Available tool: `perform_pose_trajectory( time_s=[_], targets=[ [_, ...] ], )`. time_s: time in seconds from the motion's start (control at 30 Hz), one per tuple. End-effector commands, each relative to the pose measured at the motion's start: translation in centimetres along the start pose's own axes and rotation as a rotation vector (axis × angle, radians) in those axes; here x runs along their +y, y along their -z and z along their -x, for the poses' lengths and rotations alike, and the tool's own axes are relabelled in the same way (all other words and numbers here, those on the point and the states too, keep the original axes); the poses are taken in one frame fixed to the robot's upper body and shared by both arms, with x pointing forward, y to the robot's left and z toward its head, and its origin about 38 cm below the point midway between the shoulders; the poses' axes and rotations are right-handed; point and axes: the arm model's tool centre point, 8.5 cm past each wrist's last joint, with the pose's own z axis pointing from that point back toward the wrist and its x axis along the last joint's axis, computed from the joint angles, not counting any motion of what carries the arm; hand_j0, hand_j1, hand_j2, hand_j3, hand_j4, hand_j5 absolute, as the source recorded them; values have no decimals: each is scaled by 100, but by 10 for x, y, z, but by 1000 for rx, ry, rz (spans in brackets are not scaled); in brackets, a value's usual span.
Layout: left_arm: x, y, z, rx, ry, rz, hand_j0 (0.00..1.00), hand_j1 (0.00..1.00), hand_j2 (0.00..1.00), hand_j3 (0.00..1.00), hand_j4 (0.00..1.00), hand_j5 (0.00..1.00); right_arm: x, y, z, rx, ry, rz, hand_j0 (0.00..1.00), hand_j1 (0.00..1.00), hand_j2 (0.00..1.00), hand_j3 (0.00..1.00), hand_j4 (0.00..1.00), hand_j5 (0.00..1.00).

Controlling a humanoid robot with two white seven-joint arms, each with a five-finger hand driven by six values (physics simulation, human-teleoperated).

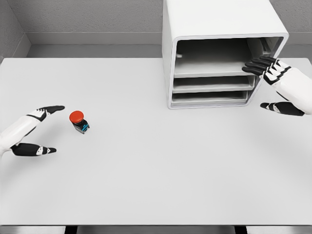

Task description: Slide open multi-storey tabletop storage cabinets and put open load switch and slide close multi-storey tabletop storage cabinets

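Switch (pixel 78 121) sits on the surface (pixel 156 175) just right of your left hand (pixel 34 131), fingers spread, empty. Right hand (pixel 274 85) is far right at the cabinet (pixel 219 29) front edge, fingers seemingly touching, not clearly gripping. Left is nearer.

My right robot hand (pixel 273 85) reaches to the right front edge of the white storage cabinet (pixel 219 24), its black fingers (pixel 256 66) stretched flat against the top drawer's (pixel 212 68) front, thumb spread below. Two shallower drawers sit under that one. The cabinet stands at the far right of the pale bench (pixel 156 170). My left robot hand (pixel 34 131) hovers low at the left, fingers spread and holding nothing, just beside the load switch (pixel 78 119) with its red button.
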Motion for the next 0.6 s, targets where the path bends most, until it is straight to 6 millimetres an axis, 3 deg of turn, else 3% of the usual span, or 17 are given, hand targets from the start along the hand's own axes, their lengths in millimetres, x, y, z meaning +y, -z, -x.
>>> perform_pose_trajectory(
  time_s=[0.0,0.17,0.3,0.4,0.5,0.57],
  targets=[
    [-1,1,0,1,3,6,100,100,100,100,100,100,-1,0,0,-2,-3,2,100,100,100,100,100,100],
    [28,25,-1,48,171,-10,100,100,100,100,100,100,-3,1,-4,-15,-10,-6,100,100,100,100,100,100],
    [59,51,-16,-8,215,-97,100,100,100,100,100,100,-13,-8,0,-18,-61,-92,100,100,100,100,100,100],
    [55,59,-19,4,263,-61,100,100,100,100,100,100,-14,-6,0,-22,-62,-90,100,100,100,100,100,100],
    [44,70,-27,-14,304,1,100,100,100,100,100,100,-15,-4,-4,-37,-63,-87,86,86,86,86,86,86],
    [45,69,-26,3,326,14,100,100,100,100,100,100,-18,1,-13,-66,-68,-76,86,86,86,86,86,86]
  ],
)
